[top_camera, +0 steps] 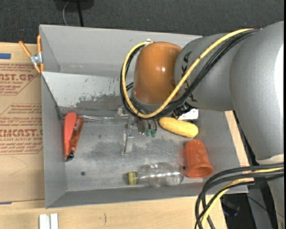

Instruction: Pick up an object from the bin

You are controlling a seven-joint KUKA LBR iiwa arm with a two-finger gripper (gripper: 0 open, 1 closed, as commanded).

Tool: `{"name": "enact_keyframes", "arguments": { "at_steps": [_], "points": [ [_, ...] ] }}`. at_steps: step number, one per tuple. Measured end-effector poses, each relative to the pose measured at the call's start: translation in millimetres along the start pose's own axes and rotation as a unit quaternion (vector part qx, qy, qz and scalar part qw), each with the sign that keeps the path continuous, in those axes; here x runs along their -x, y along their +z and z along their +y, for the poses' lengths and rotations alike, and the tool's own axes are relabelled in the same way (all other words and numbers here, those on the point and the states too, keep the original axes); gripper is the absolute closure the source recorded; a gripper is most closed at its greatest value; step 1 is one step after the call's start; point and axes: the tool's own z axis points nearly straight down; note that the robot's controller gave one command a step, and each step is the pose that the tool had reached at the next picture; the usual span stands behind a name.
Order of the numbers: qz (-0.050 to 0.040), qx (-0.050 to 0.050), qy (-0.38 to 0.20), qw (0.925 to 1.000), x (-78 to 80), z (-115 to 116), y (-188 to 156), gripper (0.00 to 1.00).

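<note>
The claw hangs above the bin floor near a yellow banana.

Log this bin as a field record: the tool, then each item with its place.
tool: over the bin floor near its middle
orange-red elongated object: left side, lying flat
yellow banana-shaped thing: right of the tool
orange cup: on its side, lower right
clear plastic bottle: lying along the view's lower wall

One camera looks obliquely down into the bin.
</note>
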Motion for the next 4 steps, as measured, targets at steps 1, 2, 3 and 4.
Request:
{"name": "enact_keyframes", "arguments": {
  "at_steps": [1, 2, 3, 4],
  "points": [
    [-0.0035, 0.0, 0.001, 1.0, 1.7, 0, -5, 0.0],
    [-0.0058, 0.001, 0.034, 0.9994, -21.8, -2, 11, 0.0],
    [0.0011, 0.0, 0.029, 0.9996, -54.1, -16, 8, 0.0],
    [-0.0045, 0.0, -0.105, 0.9945, -62.3, -49, 4, 0.0]
  ]
}}
